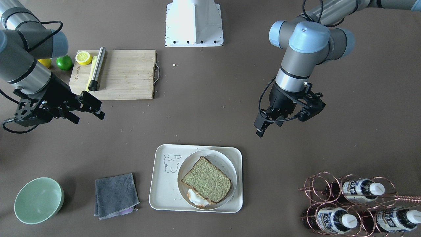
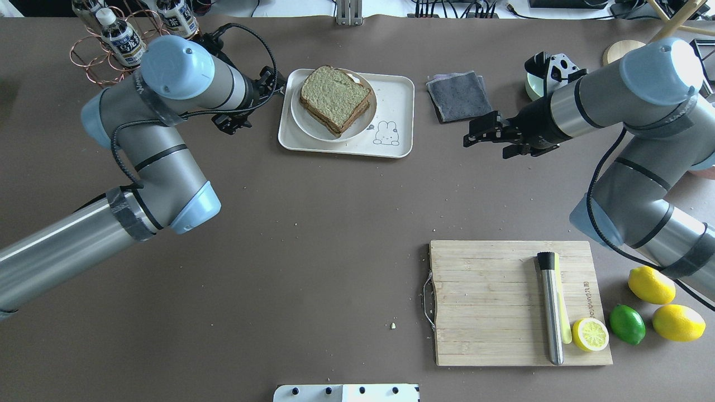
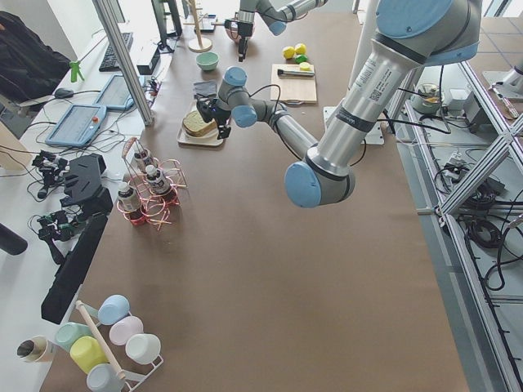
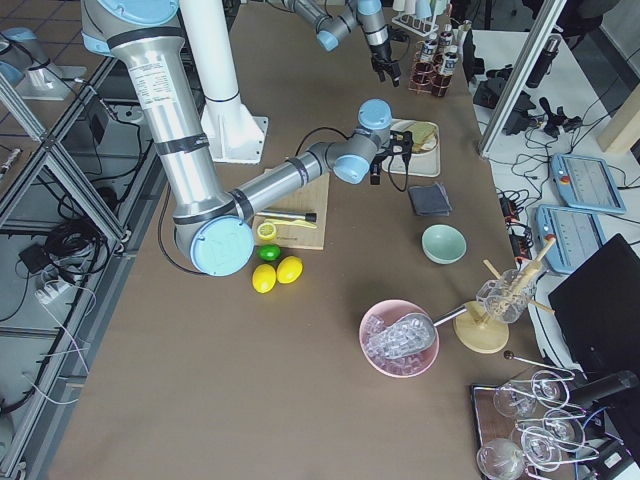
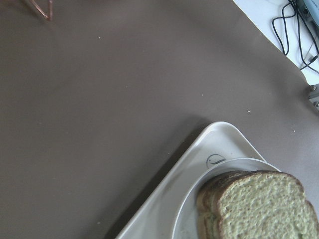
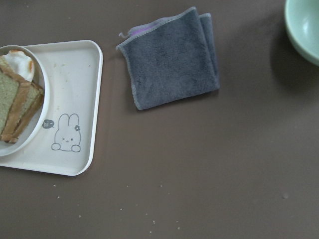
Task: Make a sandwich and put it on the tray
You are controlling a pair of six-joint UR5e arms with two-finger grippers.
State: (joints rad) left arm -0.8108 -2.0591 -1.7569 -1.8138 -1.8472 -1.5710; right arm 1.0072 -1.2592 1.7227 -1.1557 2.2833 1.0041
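The left arm (image 2: 139,167) hides most of the left gripper (image 1: 285,118) from overhead. From the front its jaws gape wide and empty over the table (image 1: 210,108), near the tray (image 1: 164,194). The right gripper (image 1: 89,118) hangs by the cutting board (image 1: 128,74), jaws apart, holding nothing. On the tray a round plate (image 1: 228,166) holds the sandwich (image 1: 207,179). The top slice hides all but an edge of the egg (image 1: 196,199). A grey cloth (image 1: 115,194) lies beside the tray.

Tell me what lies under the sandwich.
The sandwich rests on a round white plate, which sits on the tray. Bread covers the plate's centre; only the egg's edge peeks out.
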